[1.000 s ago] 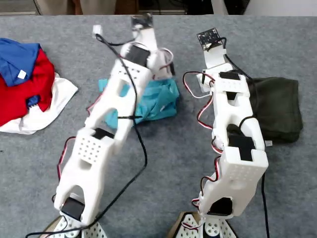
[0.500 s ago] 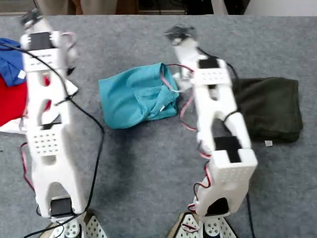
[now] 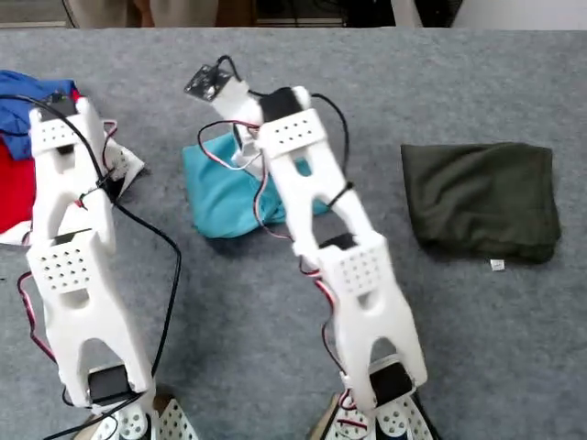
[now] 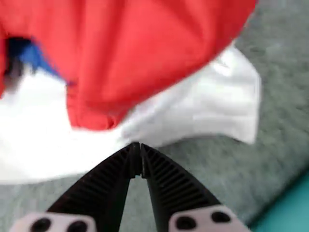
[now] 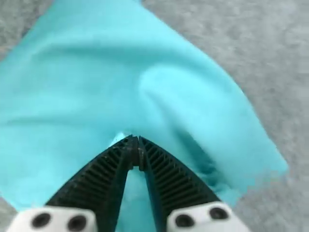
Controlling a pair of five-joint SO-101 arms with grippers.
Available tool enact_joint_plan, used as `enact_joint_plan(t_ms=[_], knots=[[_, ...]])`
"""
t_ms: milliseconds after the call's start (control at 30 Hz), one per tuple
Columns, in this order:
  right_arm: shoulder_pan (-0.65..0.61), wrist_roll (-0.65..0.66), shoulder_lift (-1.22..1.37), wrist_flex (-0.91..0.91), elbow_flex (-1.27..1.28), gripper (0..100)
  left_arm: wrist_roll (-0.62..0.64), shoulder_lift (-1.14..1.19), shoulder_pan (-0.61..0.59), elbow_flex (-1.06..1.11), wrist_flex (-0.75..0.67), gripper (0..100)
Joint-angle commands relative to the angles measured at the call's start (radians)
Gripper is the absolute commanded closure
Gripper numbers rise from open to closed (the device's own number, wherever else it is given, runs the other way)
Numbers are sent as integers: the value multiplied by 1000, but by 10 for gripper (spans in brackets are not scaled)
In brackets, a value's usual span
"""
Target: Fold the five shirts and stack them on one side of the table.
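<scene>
At 3 o'clock the dark shirt (image 3: 481, 197) is folded; the teal shirt (image 3: 215, 197) and 9 o'clock pile (image 3: 14, 188) are left. The left end effector (image 4: 136, 162) and right end effector (image 5: 135, 150) are closed.

I record bright, even light from above; soft shadow fills a fold of the teal shirt (image 5: 87, 72) just beside the right gripper (image 5: 135, 146).

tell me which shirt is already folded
The dark green shirt: a neat rectangle lying alone. The teal shirt is rumpled; red, white and blue lie heaped.
</scene>
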Motion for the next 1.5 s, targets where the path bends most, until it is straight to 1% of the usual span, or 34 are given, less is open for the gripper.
enact_joint_plan(t_ms=[0,167,300,433,567,700,800,1000,1133,1200,1467], knots=[[-41,9,128,100,-311,994,-29,-24,-23,60,-103,981],[-54,9,269,181,-550,994,-34,-24,-9,61,-112,981],[-48,9,285,232,-638,994,-35,-22,-2,61,-114,981],[-53,11,249,227,-615,994,-35,-21,-2,61,-114,981],[-48,11,269,143,-541,994,-35,-21,-2,61,-114,981],[-48,11,282,121,-499,994,-35,-21,-2,61,-114,981],[-28,9,277,137,-490,994,-35,-21,-2,60,-114,981],[35,11,265,253,-484,994,-35,-21,-2,60,-114,981],[96,11,189,253,-409,995,-35,-21,-2,60,-114,981],[117,20,116,253,-320,995,-35,-21,-2,60,-114,981],[199,143,-232,253,234,995,-35,-21,-2,60,-114,981]])
